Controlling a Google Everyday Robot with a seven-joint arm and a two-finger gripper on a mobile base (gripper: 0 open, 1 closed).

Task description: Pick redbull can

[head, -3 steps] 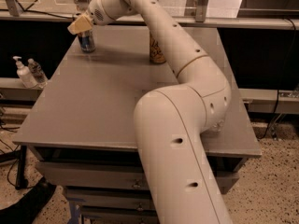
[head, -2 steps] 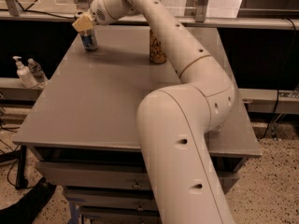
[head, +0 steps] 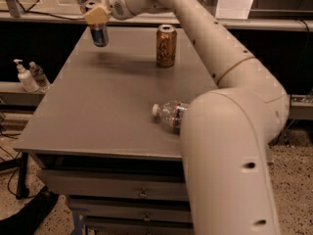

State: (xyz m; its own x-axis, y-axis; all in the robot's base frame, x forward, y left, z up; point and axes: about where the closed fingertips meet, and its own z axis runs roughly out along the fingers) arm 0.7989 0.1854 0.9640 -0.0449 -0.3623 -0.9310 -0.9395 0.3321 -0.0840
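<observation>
The redbull can [head: 100,34] is a slim blue and silver can at the far left of the grey table [head: 98,111]. It hangs a little above the tabletop, with its shadow below it on the surface. My gripper [head: 97,16] is at the can's upper part, its tan fingers [head: 94,14] shut around the can. My arm reaches in from the lower right and arches across the table to the can.
A wider gold-orange can [head: 166,45] stands upright at the table's far middle. A clear plastic bottle [head: 168,115] lies on its side near the front right, partly behind my arm. A pump bottle and a small capped bottle stand on a shelf to the left.
The redbull can has risen off the tabletop in my gripper. My arm's lower link has shifted right, uncovering the lying plastic bottle.
</observation>
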